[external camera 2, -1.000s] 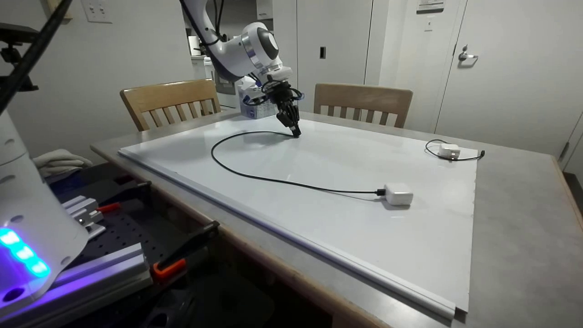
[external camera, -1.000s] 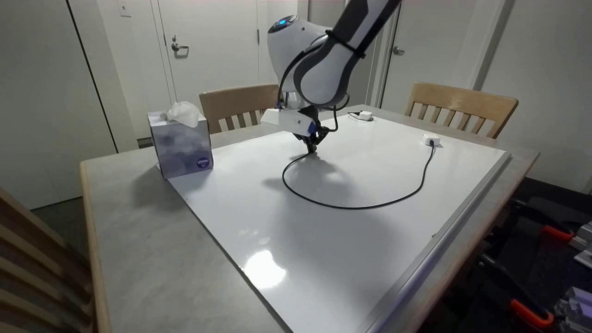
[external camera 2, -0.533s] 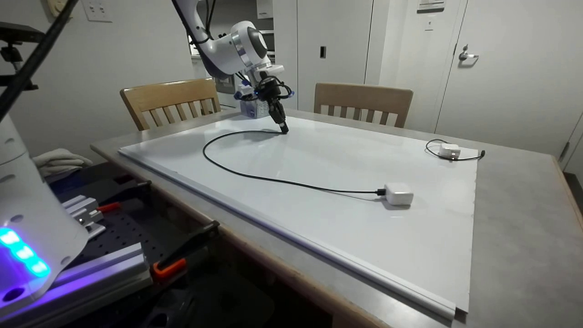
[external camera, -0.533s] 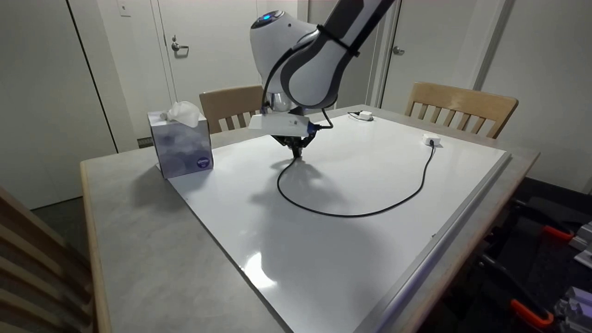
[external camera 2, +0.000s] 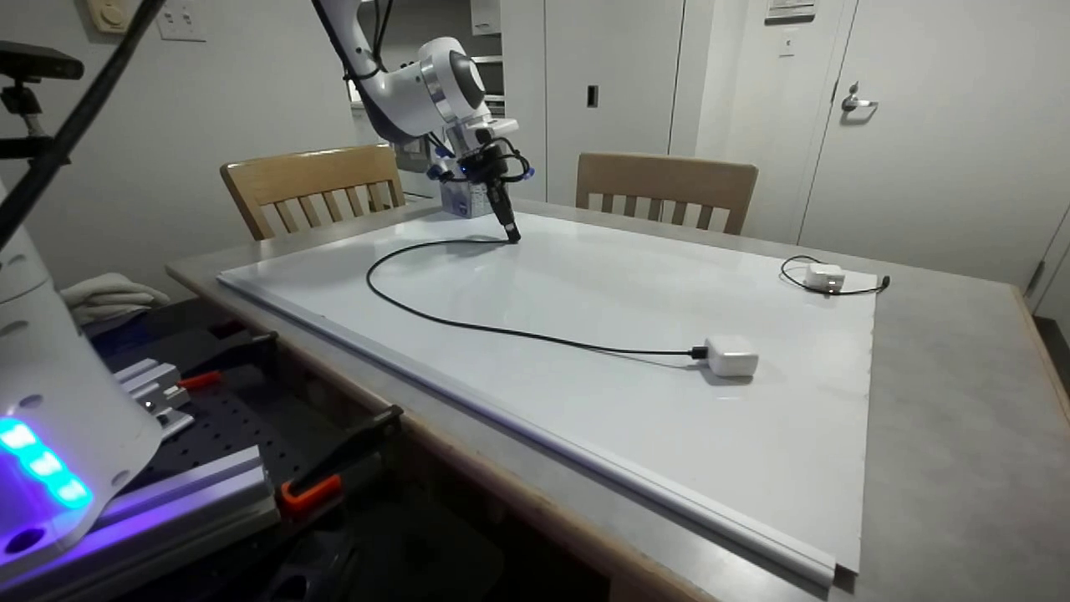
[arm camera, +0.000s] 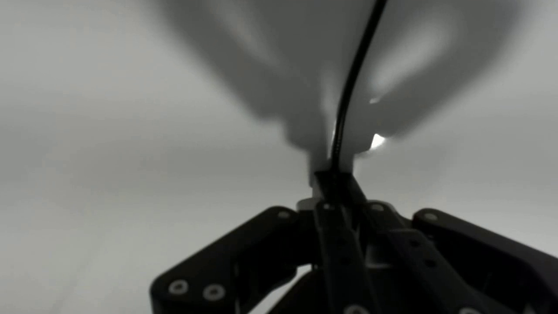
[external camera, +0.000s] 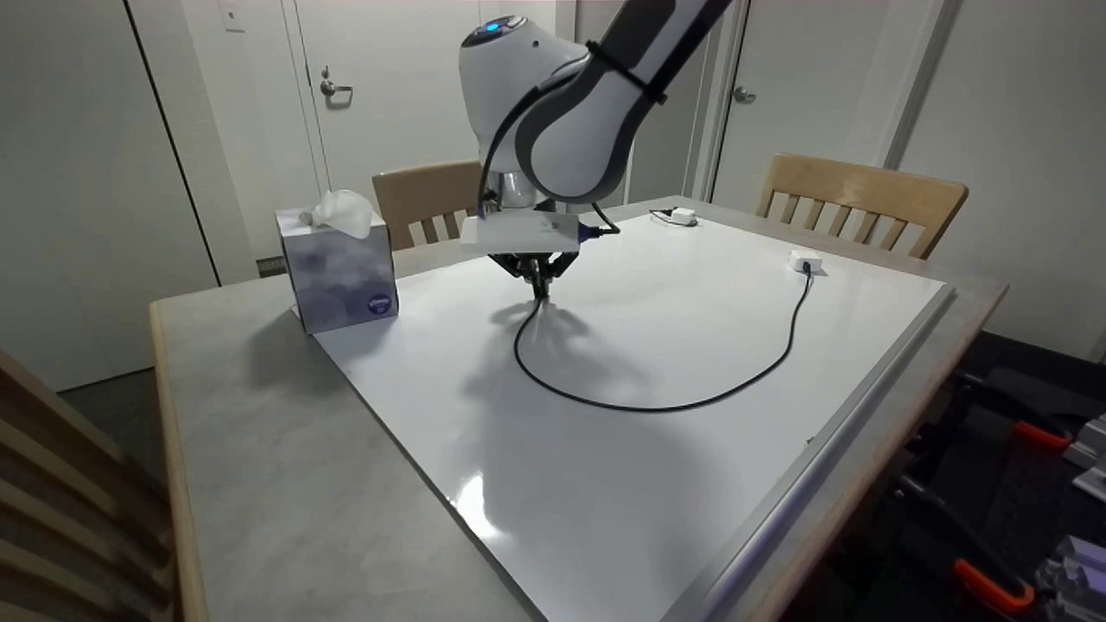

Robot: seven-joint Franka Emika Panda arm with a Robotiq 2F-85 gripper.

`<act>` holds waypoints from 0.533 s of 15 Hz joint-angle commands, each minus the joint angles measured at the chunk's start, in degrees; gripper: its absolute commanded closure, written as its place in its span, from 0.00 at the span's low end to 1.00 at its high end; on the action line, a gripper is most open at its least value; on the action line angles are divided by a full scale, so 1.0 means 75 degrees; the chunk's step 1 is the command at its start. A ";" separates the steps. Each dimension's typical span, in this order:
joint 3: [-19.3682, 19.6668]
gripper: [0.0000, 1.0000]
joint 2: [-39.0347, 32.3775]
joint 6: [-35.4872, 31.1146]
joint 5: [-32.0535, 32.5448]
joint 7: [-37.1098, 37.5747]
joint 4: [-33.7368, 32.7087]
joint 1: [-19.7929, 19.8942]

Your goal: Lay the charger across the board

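Wrist view: the gripper (arm camera: 335, 176) has its dark fingers (arm camera: 351, 188) drawn together, clamped on the black cable (arm camera: 354, 69), which runs up and out through the top. The gripped end itself is hidden between those tips. Over to an exterior view, and the tips hang right down low at the glossy white board (external camera 2: 602, 284); whether they touch it, there's no telling. From that grip the black cable (external camera: 650, 409) swings round in a big, lazy curve across the white surface, all the way to the pale plug block (external camera 2: 731, 357), sitting on the board well apart from the gripper. There's company out here, too: another white block (external camera 2: 823, 278), a black lead (external camera 2: 861, 292) looped about it, lies at a corner, the lead's tip poking past the board's edge towards the grey tabletop (external camera 2: 961, 376). And at a different corner stands the tissue box (external camera: 341, 272), white tissue (external camera: 343, 213) puffing out of its top.
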State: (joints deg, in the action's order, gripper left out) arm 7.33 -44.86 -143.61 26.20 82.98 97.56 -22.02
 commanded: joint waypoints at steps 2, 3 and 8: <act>-0.0686 0.98 -0.0314 -0.0372 -0.0482 -0.1835 -0.0353 0.0273; -0.0776 0.98 -0.0326 -0.0377 -0.0564 -0.2223 -0.0397 0.0271; -0.0271 0.93 -0.0099 -0.0160 -0.0630 -0.2071 -0.0253 -0.0161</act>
State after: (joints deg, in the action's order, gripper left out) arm 4.11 -45.51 -144.68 22.95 68.33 95.74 -22.11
